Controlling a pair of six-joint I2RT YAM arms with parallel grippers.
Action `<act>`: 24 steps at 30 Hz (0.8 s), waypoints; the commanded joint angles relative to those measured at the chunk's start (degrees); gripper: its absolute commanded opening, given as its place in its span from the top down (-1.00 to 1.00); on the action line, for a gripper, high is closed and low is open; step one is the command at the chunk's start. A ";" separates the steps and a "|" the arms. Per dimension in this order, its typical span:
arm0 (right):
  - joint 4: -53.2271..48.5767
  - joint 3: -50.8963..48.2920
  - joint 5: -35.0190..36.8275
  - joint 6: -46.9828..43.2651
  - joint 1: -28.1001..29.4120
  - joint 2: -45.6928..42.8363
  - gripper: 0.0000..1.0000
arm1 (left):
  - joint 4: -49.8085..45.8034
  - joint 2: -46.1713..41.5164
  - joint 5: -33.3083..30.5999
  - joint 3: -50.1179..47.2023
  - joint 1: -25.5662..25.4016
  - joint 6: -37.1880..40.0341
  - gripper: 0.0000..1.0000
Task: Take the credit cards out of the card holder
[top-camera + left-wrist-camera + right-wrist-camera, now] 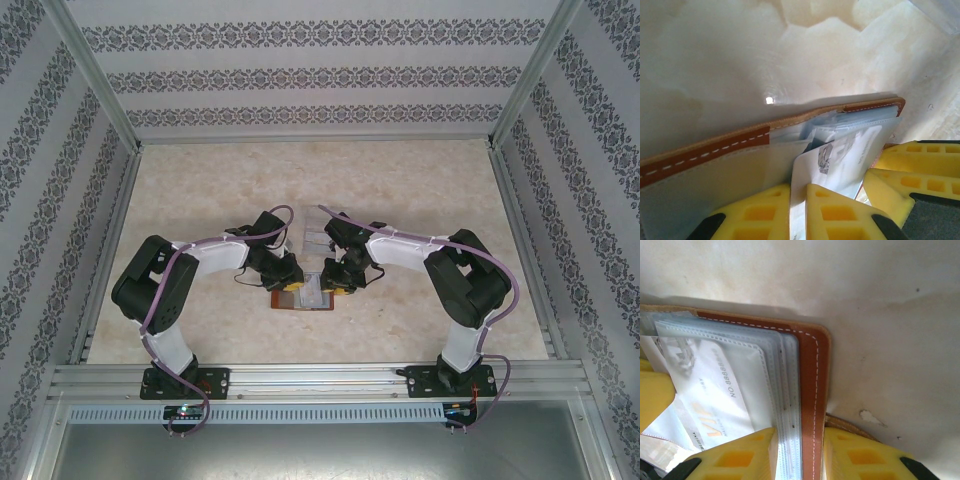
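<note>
The reddish-brown card holder point(303, 300) lies open on the table between both arms. In the left wrist view its stitched edge point(715, 147) runs across, with a pale credit card point(840, 155) sticking out of a grey-blue pocket. My left gripper point(799, 189) is closing on that card's corner. My right gripper point(800, 435) is shut on the card holder's point(812, 375) brown cover and pocket sleeves at its edge. The credit card point(715, 385), printed with numbers and orange letters, pokes out of the sleeves there. Both grippers, left point(291, 284) and right point(339, 281), almost touch over the card holder.
A clear plastic box point(315, 240) sits on the table just beyond the grippers. Patterned walls and metal frame rails point(110, 250) enclose the marbled tabletop point(420, 190), with open surface to the far side and both flanks.
</note>
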 commanded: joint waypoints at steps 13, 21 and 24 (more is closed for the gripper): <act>-1.21 0.13 1.16 -0.60 0.41 2.03 0.41 | -8.88 -2.77 -4.62 1.66 0.65 5.37 0.80; -1.30 0.18 1.17 -0.67 0.41 2.17 0.41 | -15.41 -3.54 -6.39 4.88 0.70 9.65 0.80; -1.21 0.10 1.19 -0.66 0.40 2.17 0.41 | -18.20 -3.46 -7.69 6.34 0.69 11.59 0.82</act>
